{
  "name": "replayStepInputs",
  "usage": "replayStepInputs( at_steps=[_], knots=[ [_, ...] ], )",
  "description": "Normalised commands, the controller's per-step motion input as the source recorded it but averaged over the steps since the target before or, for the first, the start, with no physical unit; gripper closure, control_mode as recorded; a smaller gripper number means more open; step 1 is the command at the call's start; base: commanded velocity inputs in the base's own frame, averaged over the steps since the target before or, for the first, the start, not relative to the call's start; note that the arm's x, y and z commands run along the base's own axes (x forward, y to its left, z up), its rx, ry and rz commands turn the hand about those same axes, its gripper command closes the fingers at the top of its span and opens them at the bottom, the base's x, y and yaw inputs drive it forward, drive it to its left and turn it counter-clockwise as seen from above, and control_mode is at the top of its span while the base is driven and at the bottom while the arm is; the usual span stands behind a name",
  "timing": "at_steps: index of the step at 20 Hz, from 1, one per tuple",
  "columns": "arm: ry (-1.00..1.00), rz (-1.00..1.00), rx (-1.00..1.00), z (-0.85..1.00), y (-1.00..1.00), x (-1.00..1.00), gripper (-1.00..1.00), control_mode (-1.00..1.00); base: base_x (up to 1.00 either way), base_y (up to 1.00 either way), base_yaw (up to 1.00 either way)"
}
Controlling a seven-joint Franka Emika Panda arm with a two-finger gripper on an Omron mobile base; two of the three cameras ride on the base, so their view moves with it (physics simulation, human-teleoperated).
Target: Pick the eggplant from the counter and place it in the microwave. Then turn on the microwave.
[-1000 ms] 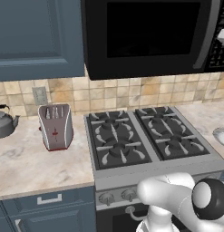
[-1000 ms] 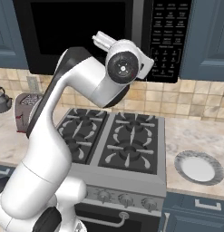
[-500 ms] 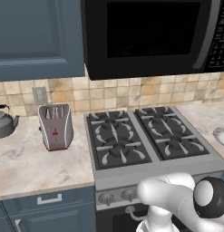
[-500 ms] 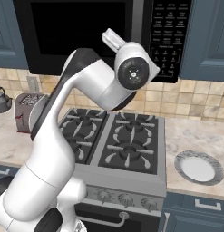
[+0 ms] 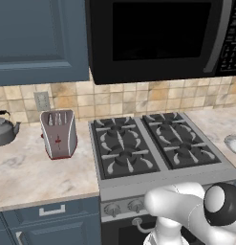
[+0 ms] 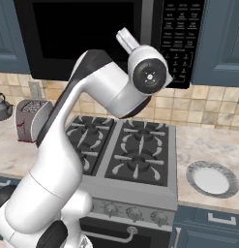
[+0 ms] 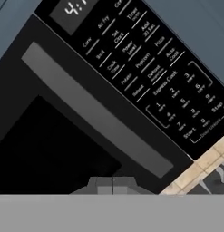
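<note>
The black microwave point(image 5: 157, 38) hangs over the stove with its door closed; its window is dark. The eggplant is hidden from me. My gripper point(image 6: 125, 37) is raised in front of the microwave point(image 6: 87, 34), next to the vertical handle and left of the keypad point(image 6: 183, 38). In the hand view the two fingertips stand together at the bottom, gripper point(image 7: 112, 185) shut with nothing in it. That view looks at the grey handle point(image 7: 95, 111) and the keypad point(image 7: 154, 68), both running diagonally.
A gas stove point(image 5: 153, 143) lies below the microwave. The beige counter point(image 5: 33, 172) at its left holds a silver toaster point(image 5: 58, 134) and a kettle point(image 5: 4, 129). A white plate point(image 6: 211, 179) sits on the counter at the right. Blue cabinets flank the microwave.
In the right base view my wrist has swung a little to the right and the hand has tilted up, closer to the microwave's handle and keypad. In the left base view the gripper tip has gone out of sight at the upper right edge.
</note>
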Motion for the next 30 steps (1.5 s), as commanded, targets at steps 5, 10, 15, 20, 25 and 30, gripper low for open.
replayStepInputs(
  at_steps=[5, 10, 15, 20, 25, 30],
  knots=[
    [0.03, 0.0, 0.19, -0.08, -0.08, 0.0, 1.0, -1.0, 0.0, 0.0, 0.0],
    [0.01, -0.01, 0.19, -0.15, -0.05, 0.0, 1.0, -1.0, 0.0, 0.0, 0.0],
    [0.0, 0.0, 0.19, -0.19, -0.01, 0.0, 1.0, -1.0, 0.0, 0.0, 0.0],
    [0.0, 0.0, 0.19, -0.15, 0.0, 0.0, 1.0, -1.0, 0.0, 0.0, 0.0],
    [0.0, 0.0, 0.17, -0.12, 0.0, 0.0, 1.0, -1.0, 0.0, 0.0, 0.0],
    [0.0, -0.04, 0.07, -0.15, 0.0, 0.01, 1.0, -1.0, 0.0, 0.0, 0.0]
  ],
)
